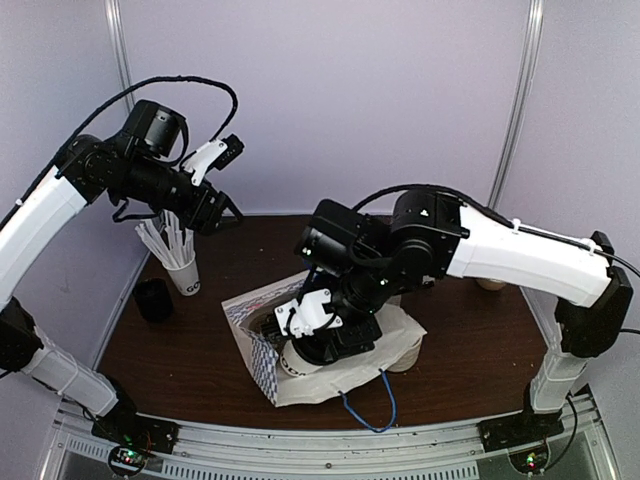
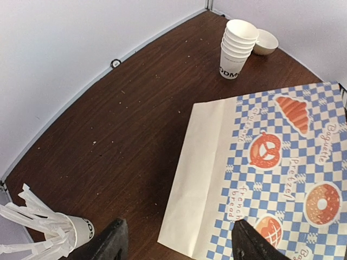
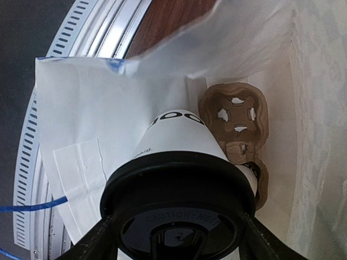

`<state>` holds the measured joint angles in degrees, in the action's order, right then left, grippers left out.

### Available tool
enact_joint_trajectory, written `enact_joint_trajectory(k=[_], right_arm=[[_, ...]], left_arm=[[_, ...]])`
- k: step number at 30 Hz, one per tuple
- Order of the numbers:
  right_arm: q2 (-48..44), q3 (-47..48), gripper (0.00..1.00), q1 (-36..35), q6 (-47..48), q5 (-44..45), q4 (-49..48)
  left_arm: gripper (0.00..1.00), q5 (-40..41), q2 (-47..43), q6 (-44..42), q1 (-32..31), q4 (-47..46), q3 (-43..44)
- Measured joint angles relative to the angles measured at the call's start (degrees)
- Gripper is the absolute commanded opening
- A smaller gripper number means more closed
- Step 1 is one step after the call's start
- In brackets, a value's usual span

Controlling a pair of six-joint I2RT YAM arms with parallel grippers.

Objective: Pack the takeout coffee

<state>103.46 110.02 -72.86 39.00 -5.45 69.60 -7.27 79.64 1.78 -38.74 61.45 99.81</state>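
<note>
My right gripper [image 3: 176,245] is shut on a takeout coffee cup [image 3: 176,146], white with black lettering and a black lid [image 3: 179,216]. It holds the cup inside the open mouth of the white paper bag [image 3: 81,108], above a brown cardboard cup carrier [image 3: 236,114] lying in the bag. A bit of white with black marks [image 3: 251,173] shows behind the held cup; I cannot tell what it is. In the top view the right gripper [image 1: 305,335] and the cup [image 1: 296,362] are at the bag [image 1: 250,310]. My left gripper [image 2: 179,241] is open and empty, raised at the back left [image 1: 222,212].
A stack of lidless white cups [image 2: 237,46] and a small bowl [image 2: 265,40] stand at the far side. A cup of paper-wrapped straws [image 1: 180,262] and a black object [image 1: 153,300] stand at the left. The bag's blue cord handle is near the front edge.
</note>
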Motion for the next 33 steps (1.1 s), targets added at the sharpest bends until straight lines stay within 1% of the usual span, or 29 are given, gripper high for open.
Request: enact_joint_trajectory(k=[7, 18, 25, 28, 33], right_arm=[[-1.8, -3.8, 0.7, -4.1, 2.3, 8.7, -4.1], [-1.8, -7.5, 0.69, -6.3, 5.4, 22.4, -13.1], [-1.8, -9.4, 0.69, -8.0, 5.7, 24.8, -14.7], [-1.8, -9.4, 0.69, -8.0, 5.6, 25.3, -15.5], [-1.1, -7.5, 0.69, -8.0, 5.3, 24.5, -15.8]], left_arm=[[0.7, 2.1, 0.6, 1.2, 0.0, -1.9, -0.4], [0.7, 2.3, 2.1, 2.2, 0.0, -3.1, -0.5], [0.7, 1.5, 1.3, 5.5, 0.0, -3.1, -2.3], [0.71, 1.8, -1.6, 9.3, -0.6, -2.9, -5.6], [0.71, 3.7, -9.0, 13.9, -3.8, -0.2, -9.6]])
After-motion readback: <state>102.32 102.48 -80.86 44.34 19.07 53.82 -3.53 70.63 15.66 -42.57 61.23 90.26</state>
